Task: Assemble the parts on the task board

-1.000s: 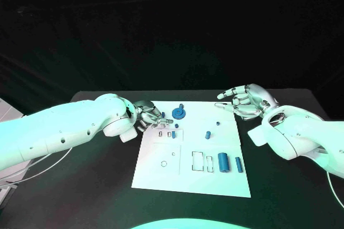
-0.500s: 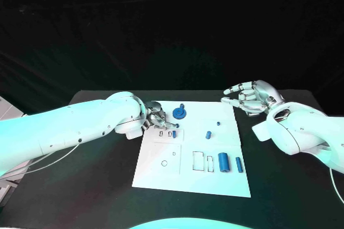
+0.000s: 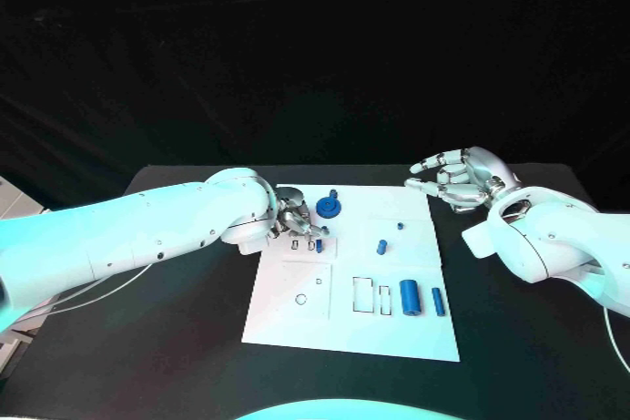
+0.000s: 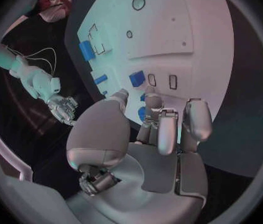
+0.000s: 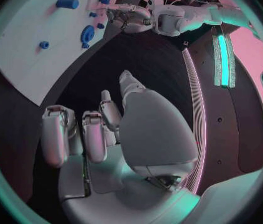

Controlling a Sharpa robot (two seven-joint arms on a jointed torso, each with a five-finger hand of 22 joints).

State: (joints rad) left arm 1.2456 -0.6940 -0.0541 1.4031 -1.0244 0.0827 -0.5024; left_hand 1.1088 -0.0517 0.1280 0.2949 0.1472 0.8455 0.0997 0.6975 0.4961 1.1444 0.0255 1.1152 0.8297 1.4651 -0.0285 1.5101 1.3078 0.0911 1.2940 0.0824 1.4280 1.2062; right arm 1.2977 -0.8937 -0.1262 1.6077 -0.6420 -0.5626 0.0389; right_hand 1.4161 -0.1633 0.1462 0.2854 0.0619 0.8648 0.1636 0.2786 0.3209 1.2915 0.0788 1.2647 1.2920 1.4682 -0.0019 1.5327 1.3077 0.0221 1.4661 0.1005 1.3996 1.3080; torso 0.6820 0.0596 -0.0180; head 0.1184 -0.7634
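Head view: the white task board [image 3: 352, 324] lies in the middle of the black surface [image 3: 171, 347]. The left hand [image 3: 294, 220] sits over the board's upper left part, just beside the blue round part [image 3: 329, 208] and above a small blue part [image 3: 320, 246] by the outlined slots. Its fingers [image 3: 305, 227] are curled downward close to the board; whether they pinch anything cannot be told here. The right hand [image 3: 453, 180] hovers off the board, in the upper right of the frame, fingers loosely curled around nothing. Lower right on the board lie a thick blue cylinder [image 3: 410, 298] and a thin blue pin [image 3: 437, 302]; a short blue peg [image 3: 381, 248] lies mid-board.

Left wrist view: the left hand [image 4: 150, 134] takes up the middle, its fingers [image 4: 196, 122] moderately bent and narrowly apart, tips near a blue block [image 4: 136, 78] by two small slots. No part is plainly clasped.

Right wrist view: the right hand [image 5: 106, 134] hangs over bare dark surface, fingers [image 5: 56, 134] half curled, holding nothing; the task board [image 5: 26, 50] shows in the upper left of the frame.

Judged from this, the step in hand is picking or seating a small part at the slots. The next move likely calls for a fine pinch and careful alignment with the slot.
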